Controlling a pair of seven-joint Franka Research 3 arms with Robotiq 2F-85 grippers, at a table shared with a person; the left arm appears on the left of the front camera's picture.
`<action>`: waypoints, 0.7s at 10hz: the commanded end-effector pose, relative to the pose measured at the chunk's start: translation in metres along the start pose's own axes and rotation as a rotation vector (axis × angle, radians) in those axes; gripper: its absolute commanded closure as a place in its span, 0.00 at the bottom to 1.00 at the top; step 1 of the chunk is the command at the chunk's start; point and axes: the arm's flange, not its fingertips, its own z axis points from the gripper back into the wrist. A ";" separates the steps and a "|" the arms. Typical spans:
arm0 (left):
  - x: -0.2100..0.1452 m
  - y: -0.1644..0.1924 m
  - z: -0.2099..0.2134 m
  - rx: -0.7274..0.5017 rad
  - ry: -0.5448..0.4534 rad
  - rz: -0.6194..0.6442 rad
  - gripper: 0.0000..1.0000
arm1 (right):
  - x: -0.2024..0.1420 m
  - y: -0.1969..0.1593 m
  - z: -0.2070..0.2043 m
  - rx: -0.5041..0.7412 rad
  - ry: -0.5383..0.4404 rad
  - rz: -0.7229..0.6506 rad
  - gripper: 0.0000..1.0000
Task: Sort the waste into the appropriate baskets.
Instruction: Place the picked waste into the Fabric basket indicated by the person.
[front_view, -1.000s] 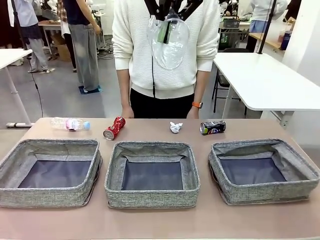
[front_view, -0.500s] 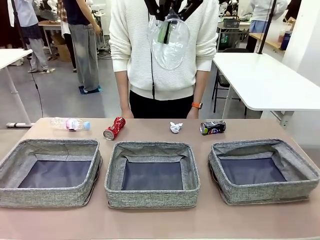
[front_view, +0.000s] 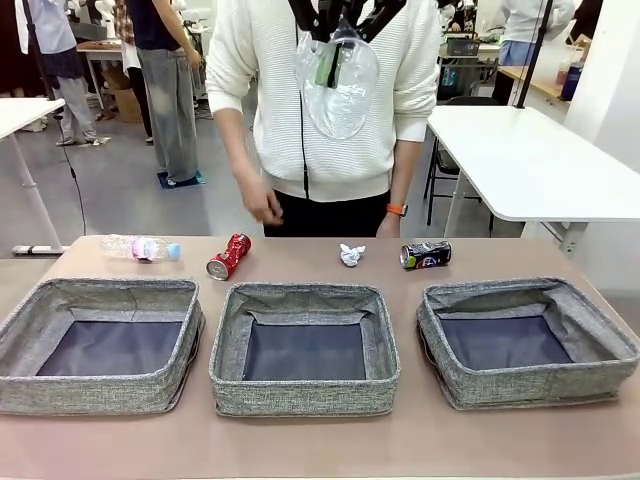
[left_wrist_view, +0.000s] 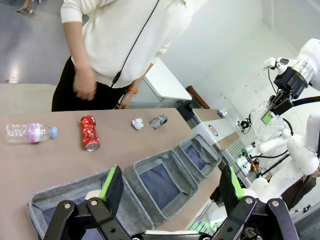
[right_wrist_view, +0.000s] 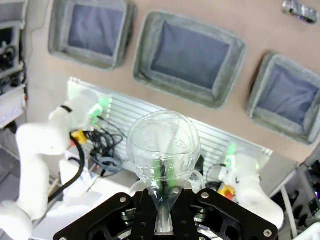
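High over the table, my right gripper (front_view: 340, 18) is shut on a thin piece of clear plastic; the right wrist view shows that plastic hanging from the closed jaws. On the far side of the table lie a blue-capped bottle (front_view: 140, 247), a crushed red can (front_view: 228, 256), a white paper wad (front_view: 351, 255) and a dark can (front_view: 425, 254). Three grey baskets (front_view: 100, 290) (front_view: 305, 293) (front_view: 520, 290) stand in a row in front of them. My left gripper (left_wrist_view: 171, 185) is open and holds nothing, above the baskets (left_wrist_view: 150, 162).
A person in a white sweater stands at the far edge, one hand (front_view: 262, 205) raised above the red can. Another white table (front_view: 540, 160) stands behind on the right. Bare tabletop (front_view: 320, 440) runs in front of the baskets.
The person's hand has lifted off the table edge and swung forward, toward the red can. Both grippers and the waste have stayed put.
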 end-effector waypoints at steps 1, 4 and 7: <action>0.002 0.000 0.000 -0.020 -0.019 -0.020 0.00 | -0.003 -0.005 -0.003 -0.006 -0.022 -0.004 0.99; 0.002 0.000 0.000 -0.020 -0.019 -0.020 0.00 | -0.003 -0.005 -0.003 -0.006 -0.022 -0.004 0.99; 0.002 0.000 0.000 -0.020 -0.019 -0.020 0.00 | -0.003 -0.005 -0.003 -0.006 -0.022 -0.004 0.99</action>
